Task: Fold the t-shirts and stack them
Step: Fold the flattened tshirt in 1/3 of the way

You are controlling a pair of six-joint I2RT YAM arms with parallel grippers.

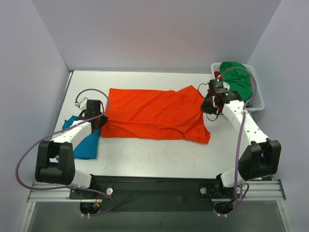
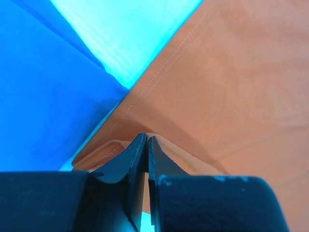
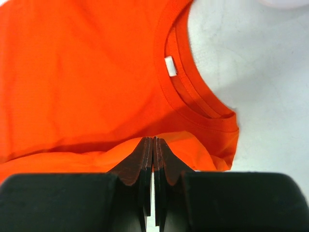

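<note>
— Orange t-shirt (image 1: 154, 113): where?
— Spread across the table (image 1: 154, 154), beside the teal t-shirt (image 1: 87, 145).
— End effectors?
— Left end effector (image 2: 146, 141) pinches its hem edge; right end effector (image 3: 153, 141) is closed on cloth near the collar.

Left end effector (image 2: 146, 138) and right end effector (image 3: 153, 139) both clamped closed.

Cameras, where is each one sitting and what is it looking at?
Top external: high above and behind the arms, looking down at the table, both arms, the orange t-shirt.
Left wrist: on the left arm, looking along the left gripper at the orange hem beside the teal t-shirt.
Right wrist: on the right arm, looking along the right gripper at the orange collar.
All three share the orange t-shirt.
</note>
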